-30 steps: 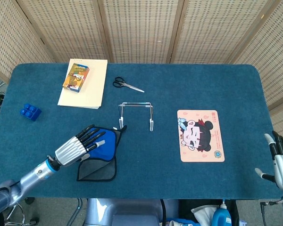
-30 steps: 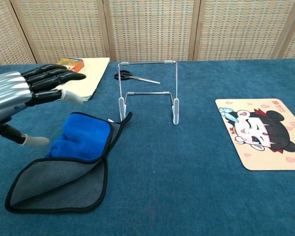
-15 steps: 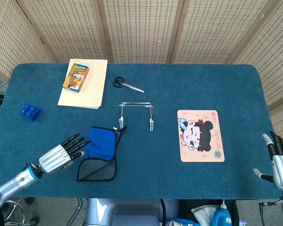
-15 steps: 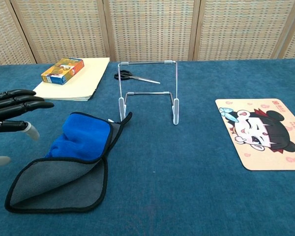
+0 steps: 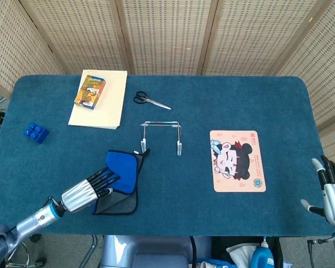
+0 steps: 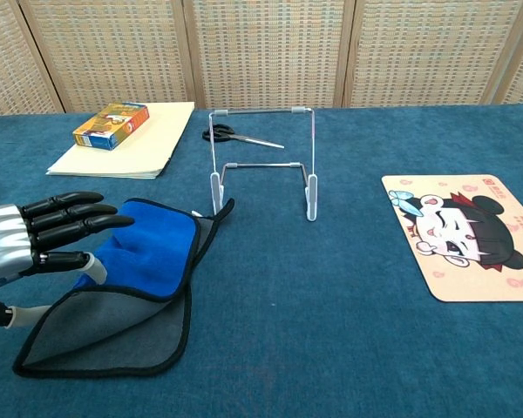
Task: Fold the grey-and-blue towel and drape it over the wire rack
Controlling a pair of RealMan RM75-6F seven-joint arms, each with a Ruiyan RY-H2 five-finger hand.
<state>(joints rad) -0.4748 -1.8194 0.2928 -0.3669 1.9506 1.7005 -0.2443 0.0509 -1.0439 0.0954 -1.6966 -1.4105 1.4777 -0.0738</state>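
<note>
The grey-and-blue microfibre towel [image 6: 131, 287] lies on the blue-carpeted desk [image 5: 212, 100] toward its near-left part, already doubled once: the blue face is turned over on top and a grey flap with black piping spreads out toward the near edge. Its far corner lies just beside the left foot of the thin white wire rack [image 6: 263, 161], which stands upright near the middle of the desk.

The left hand [image 6: 44, 239] sits at the towel's left edge, fingers extended and slightly apart, holding nothing; the head view suggests the fingertips overlap the cloth, though contact cannot be confirmed. The right hand [image 5: 332, 187] hovers off the near-right corner, fingers spread and empty.

The towel looks light, limp and a little grippy on the carpet, so it will likely sag and unfold if lifted by one point. A pinch through both layers along the folded left side, or at a piped corner, seems the best hold. The rack appears light and may tip or slide if the cloth drags against it.
</note>
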